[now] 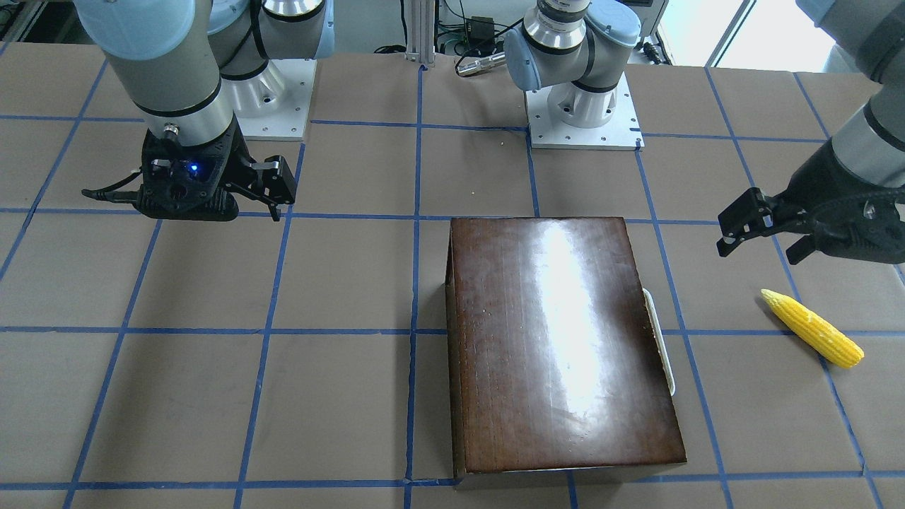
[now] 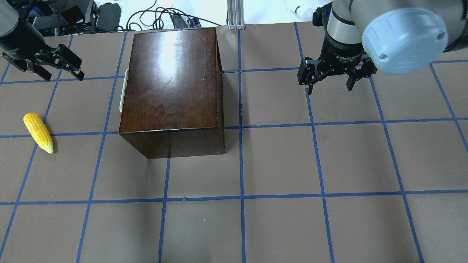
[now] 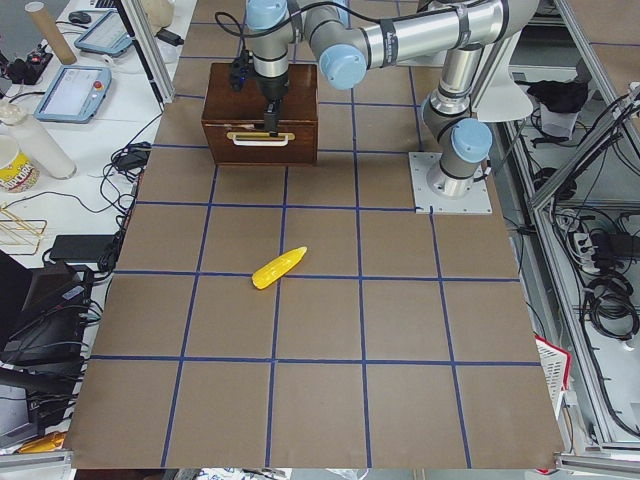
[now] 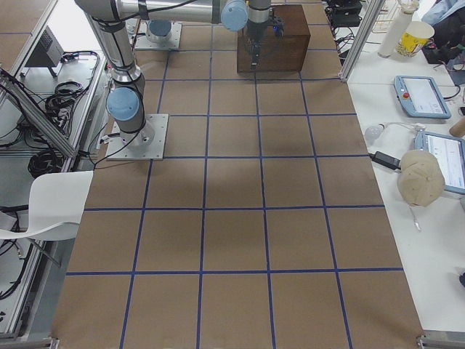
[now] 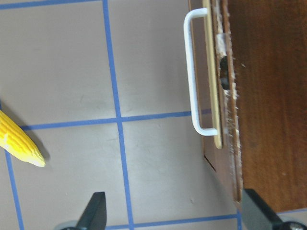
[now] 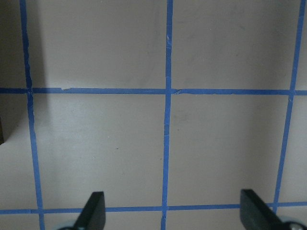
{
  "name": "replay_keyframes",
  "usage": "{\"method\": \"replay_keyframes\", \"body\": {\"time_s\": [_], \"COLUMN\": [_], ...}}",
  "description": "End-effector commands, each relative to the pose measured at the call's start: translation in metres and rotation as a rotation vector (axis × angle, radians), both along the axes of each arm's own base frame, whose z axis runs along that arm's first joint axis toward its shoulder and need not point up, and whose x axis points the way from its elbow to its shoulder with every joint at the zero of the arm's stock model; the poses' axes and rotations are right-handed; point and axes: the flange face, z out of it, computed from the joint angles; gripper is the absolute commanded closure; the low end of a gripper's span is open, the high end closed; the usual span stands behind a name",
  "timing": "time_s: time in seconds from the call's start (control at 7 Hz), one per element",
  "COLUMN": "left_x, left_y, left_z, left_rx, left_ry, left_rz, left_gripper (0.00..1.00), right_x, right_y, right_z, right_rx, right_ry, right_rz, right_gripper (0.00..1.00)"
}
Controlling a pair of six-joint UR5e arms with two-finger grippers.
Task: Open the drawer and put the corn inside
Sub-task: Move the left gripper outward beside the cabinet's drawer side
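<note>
The drawer is shut inside the glossy dark-brown box (image 1: 565, 339) (image 2: 172, 80). Its white handle (image 1: 659, 339) (image 2: 123, 89) (image 5: 192, 81) faces the robot's left side. The yellow corn (image 1: 813, 329) (image 2: 38, 132) (image 5: 17, 141) lies on the table, apart from the box on the handle side. My left gripper (image 1: 756, 244) (image 2: 64, 77) (image 5: 175, 215) is open and empty. It hangs above the table between the corn and the handle. My right gripper (image 1: 276, 191) (image 2: 329, 87) (image 6: 172, 215) is open and empty, over bare table on the box's other side.
The brown table (image 2: 278, 164) carries a grid of blue tape. The two arm bases (image 1: 583, 120) (image 1: 272, 106) stand on the robot's side of it. Cables (image 2: 164, 18) lie past the table's far edge. Side benches hold tablets and cups (image 4: 418, 94).
</note>
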Motion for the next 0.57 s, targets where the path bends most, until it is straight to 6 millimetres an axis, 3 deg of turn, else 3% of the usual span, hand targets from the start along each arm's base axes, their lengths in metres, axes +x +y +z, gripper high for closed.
{"method": "replay_keyframes", "body": {"time_s": [0.0,0.43], "left_x": [0.016,0.014], "left_y": [-0.018,-0.041], "left_z": [-0.027,-0.059], "left_rx": [0.004,-0.019], "left_ry": [0.049,0.157], "left_rz": [0.014,0.015], "left_gripper": [0.0,0.0], "right_x": [0.0,0.0], "right_y": [0.0,0.0], "right_z": [0.001,0.001], "right_rx": [0.0,0.0], "right_ry": [-0.001,-0.001], "right_rz": [0.0,0.0], "right_gripper": [0.0,0.0]}}
